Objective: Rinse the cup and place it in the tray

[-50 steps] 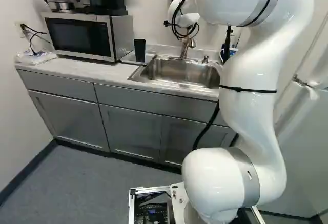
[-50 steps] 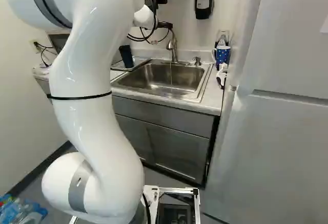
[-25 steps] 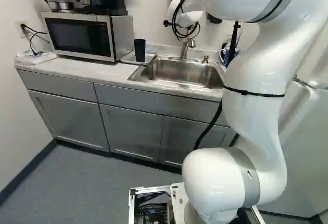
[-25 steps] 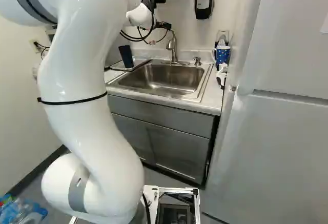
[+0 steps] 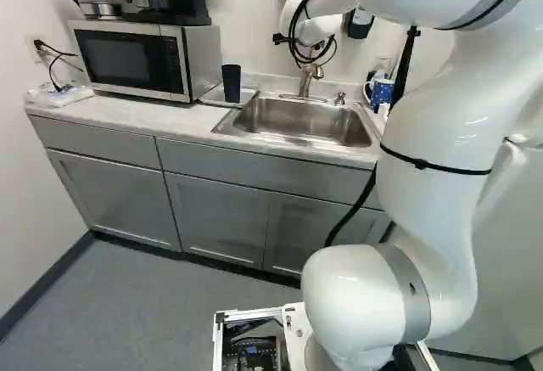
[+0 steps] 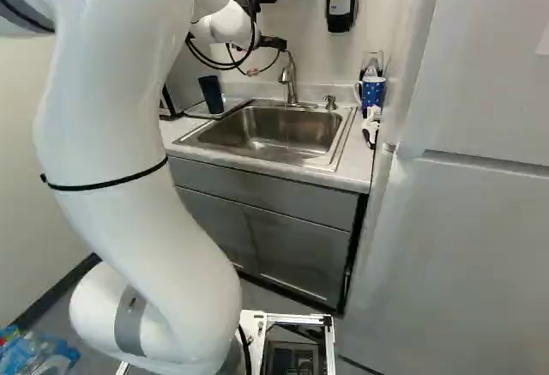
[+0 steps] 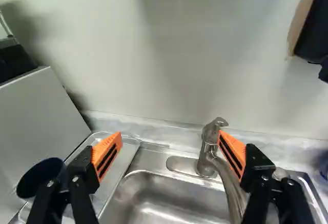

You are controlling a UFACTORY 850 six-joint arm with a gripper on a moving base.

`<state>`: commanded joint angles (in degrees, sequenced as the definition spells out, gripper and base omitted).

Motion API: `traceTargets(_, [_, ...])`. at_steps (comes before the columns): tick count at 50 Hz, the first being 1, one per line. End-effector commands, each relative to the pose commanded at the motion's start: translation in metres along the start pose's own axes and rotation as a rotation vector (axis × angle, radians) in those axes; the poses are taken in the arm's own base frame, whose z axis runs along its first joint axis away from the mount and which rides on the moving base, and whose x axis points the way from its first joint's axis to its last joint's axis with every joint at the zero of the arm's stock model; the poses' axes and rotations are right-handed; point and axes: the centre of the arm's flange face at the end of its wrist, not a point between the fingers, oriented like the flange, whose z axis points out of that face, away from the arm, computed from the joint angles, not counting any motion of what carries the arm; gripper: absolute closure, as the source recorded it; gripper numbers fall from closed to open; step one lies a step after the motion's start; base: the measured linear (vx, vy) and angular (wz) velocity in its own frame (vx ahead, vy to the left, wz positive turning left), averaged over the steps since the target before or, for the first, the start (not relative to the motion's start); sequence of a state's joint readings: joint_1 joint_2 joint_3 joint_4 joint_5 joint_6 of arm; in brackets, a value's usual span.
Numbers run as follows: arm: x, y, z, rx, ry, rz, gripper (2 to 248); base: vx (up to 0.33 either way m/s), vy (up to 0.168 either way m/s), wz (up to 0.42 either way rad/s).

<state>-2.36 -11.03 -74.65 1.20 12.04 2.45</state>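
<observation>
I saw the gripper (image 6: pixel 273 43) spread wide above the sink (image 5: pixel 305 123), while the cup (image 5: pixel 232 84) stood upright on the tray (image 5: pixel 248 96) just left of the sink.

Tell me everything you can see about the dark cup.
The cup is dark and plain, taller than wide, flaring slightly toward an open round rim, with no handle visible. It stands upright in the metal tray, near the microwave. Only the tray visibly touches it; the robot's open hand does not. Its material and contents can't be made out.
</observation>
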Motion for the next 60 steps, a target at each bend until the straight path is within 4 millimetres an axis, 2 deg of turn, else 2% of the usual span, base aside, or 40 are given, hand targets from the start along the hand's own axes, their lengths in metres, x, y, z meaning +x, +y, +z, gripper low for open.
traceTargets(35, [-0.007, 0.049, -0.043, -0.082, -0.013, 0.021, 3, 0.0, 0.0, 0.0])
traceTargets(60, [-0.023, 0.069, -0.086, -0.119, -0.087, -0.008, 3, 0.0, 0.0, 0.0])
